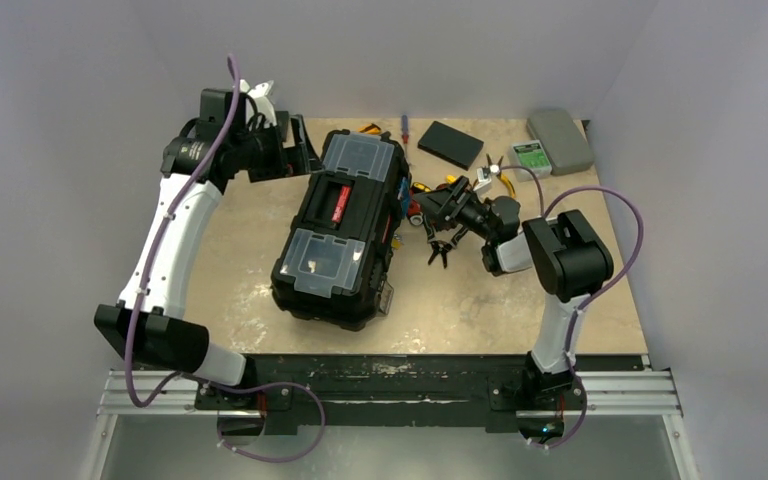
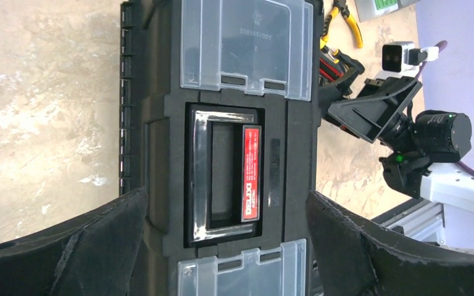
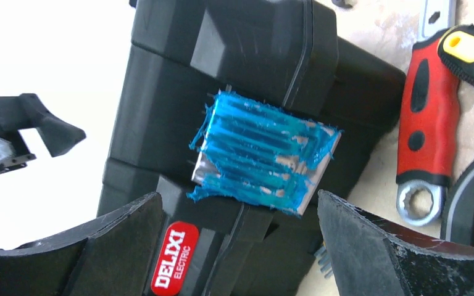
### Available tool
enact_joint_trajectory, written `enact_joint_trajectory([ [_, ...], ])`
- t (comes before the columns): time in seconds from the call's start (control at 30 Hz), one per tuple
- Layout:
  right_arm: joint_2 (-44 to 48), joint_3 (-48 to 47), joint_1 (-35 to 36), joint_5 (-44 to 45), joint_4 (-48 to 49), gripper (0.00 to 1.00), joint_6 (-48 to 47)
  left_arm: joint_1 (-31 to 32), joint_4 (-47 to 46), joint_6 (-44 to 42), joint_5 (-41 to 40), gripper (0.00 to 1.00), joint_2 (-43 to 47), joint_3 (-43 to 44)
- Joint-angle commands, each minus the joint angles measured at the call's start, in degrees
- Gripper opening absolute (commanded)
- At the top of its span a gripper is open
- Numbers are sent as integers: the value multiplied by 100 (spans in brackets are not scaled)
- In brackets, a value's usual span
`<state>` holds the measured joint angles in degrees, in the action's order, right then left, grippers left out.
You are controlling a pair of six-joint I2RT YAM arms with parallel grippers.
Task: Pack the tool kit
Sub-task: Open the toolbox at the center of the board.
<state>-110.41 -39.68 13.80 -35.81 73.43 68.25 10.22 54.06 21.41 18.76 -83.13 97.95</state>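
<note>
Toolbox [image 1: 345,225] blk, 2 clear lids, handle label [image 2: 251,172] red w/ white lettering. Side latch [image 3: 262,151] silver under torn bright-blue film; red oval logo w/ white txt below it. Wrench [image 3: 426,117] red grip, blk insets, silver ring end. Pliers [image 2: 350,28] yellow handles. Tabletop [image 1: 240,260] beige, whitish scuffs. Flat box [image 1: 450,144] blk; case [image 1: 560,140] grey. Arm cables [image 1: 625,215] purple.

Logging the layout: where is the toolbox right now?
In the top view, the toolbox lies angled on the table, just left of centre, with the left gripper at its far end and the right gripper and loose tools on its right.
</note>
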Motion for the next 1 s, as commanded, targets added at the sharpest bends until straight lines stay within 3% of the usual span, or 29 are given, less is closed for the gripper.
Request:
enact_joint_trajectory([
  [0.0, -386, -288, -10, -98, 1289, 96, 650, -57, -437, -345, 578, 97, -144, -155],
  [0.7, -1154, -1157, 380, 68, 535, 97, 861, -68, -710, -397, 875, 99, -1100, -1039],
  [0.97, -1219, -1185, 395, 162, -24, 98, 803, -64, -441, -491, 749, 89, -1333, -904],
])
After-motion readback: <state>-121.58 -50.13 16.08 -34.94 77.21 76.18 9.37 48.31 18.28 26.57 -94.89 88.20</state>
